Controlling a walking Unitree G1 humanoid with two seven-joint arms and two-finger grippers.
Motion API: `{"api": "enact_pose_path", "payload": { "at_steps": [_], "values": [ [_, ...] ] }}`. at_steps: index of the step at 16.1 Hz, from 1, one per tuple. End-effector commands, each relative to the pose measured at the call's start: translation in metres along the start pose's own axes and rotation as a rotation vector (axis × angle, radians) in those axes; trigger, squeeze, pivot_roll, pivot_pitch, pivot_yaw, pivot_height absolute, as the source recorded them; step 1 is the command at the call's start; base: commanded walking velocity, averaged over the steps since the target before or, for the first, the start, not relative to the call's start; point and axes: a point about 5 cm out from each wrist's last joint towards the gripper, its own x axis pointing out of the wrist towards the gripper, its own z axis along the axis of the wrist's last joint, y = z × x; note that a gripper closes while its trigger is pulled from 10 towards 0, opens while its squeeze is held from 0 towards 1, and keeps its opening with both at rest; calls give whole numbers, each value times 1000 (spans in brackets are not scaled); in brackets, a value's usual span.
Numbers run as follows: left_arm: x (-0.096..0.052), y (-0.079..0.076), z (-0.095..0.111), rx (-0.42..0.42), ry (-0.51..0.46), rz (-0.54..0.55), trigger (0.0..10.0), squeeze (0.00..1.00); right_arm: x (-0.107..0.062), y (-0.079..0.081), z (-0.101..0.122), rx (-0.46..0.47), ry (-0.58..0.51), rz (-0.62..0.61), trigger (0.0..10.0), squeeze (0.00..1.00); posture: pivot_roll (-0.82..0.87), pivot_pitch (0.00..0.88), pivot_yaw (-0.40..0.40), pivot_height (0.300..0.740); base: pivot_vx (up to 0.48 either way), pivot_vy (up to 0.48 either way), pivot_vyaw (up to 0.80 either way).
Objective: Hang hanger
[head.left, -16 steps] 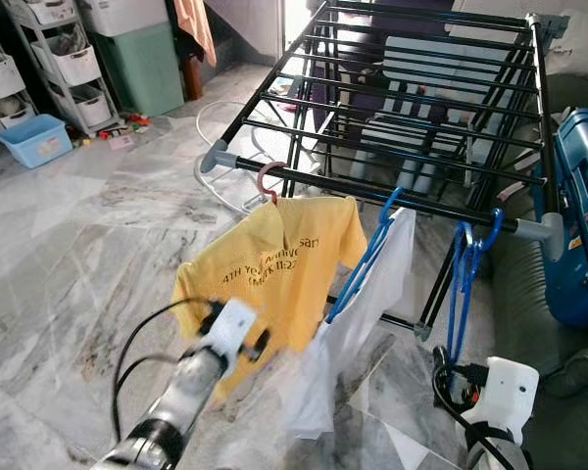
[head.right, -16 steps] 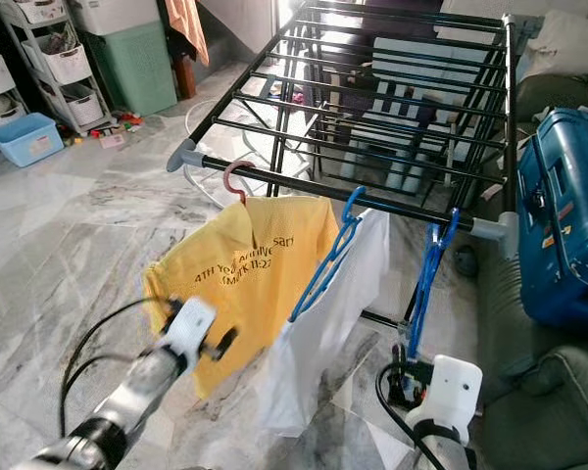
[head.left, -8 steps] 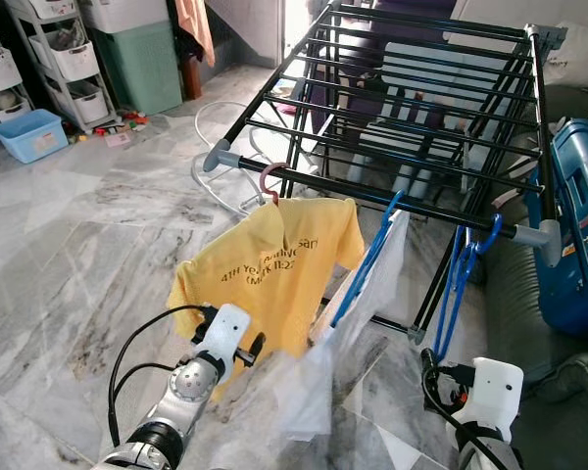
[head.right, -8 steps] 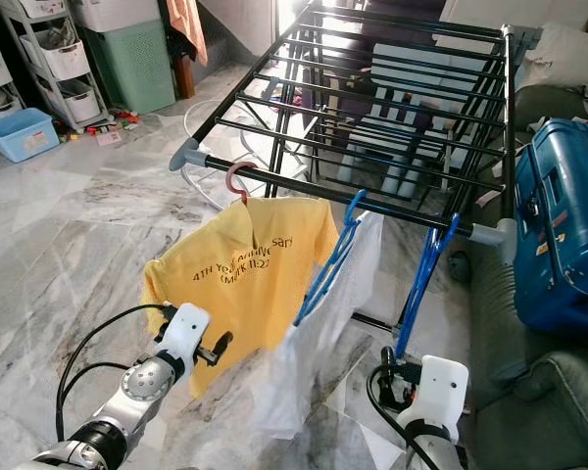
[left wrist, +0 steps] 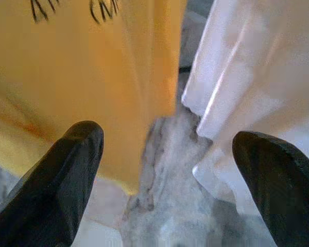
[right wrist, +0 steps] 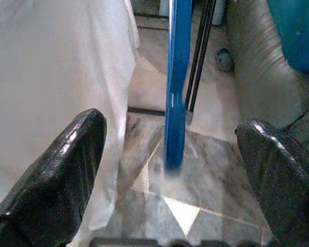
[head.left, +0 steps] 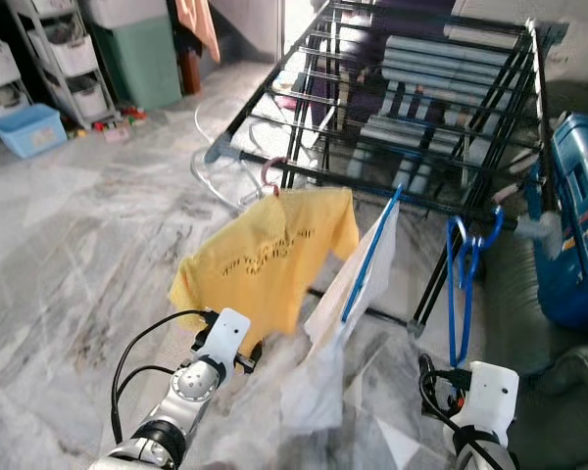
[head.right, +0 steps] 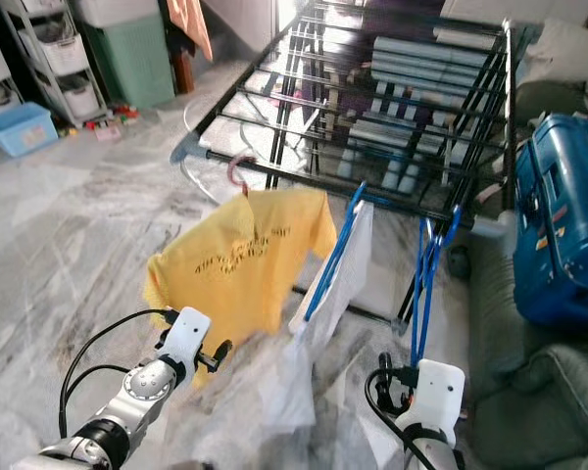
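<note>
A black drying rack (head.left: 412,108) stands ahead on the marble floor. From its front bar hang a yellow T-shirt (head.left: 267,257) on a pink hanger (head.left: 268,178), a white garment (head.left: 345,313) on a blue hanger (head.left: 369,257), and a bare blue hanger (head.left: 460,284). My left gripper (left wrist: 170,170) is open, low in front of the yellow shirt (left wrist: 77,77) and the white garment (left wrist: 252,92). My right gripper (right wrist: 170,170) is open just below the bare blue hanger (right wrist: 176,77), holding nothing.
A blue suitcase (head.left: 578,225) and a dark sofa (head.right: 539,392) are on the right. Storage shelves (head.left: 59,69), a green bin (head.left: 137,59) and a blue tub (head.left: 27,127) stand at the far left. A white hose (head.left: 211,166) lies on the floor by the rack.
The view has tilted and blurred, so the camera moved. Both arms sit at about the same place in the picture. The yellow shirt and white garment have swung on their hangers.
</note>
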Motion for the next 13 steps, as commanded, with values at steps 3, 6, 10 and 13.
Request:
{"api": "enact_pose_path", "payload": {
  "at_steps": [3, 6, 10, 13],
  "values": [
    [-3, 1, -9, 3, 45, -11, 10000, 0, -2, -4, -3, 15, 12, -23, 10000, 0, -4, 13, -25, 740, -358, 0, 0],
    [-2, 0, -9, 7, 56, -17, 10000, 0, -4, -5, -6, 34, 20, -40, 10000, 0, -5, 22, -16, 740, -355, 0, 0],
    [-3, -1, -12, 10, 68, -15, 10000, 0, -5, -3, -8, 34, 28, -35, 10000, 0, -3, 25, -22, 740, -359, 0, 0],
    [-4, -2, -15, 23, 77, -11, 10000, 0, -2, -3, -7, 30, 26, -28, 10000, 0, 3, 24, -28, 740, -348, 0, 0]
  ]
}}
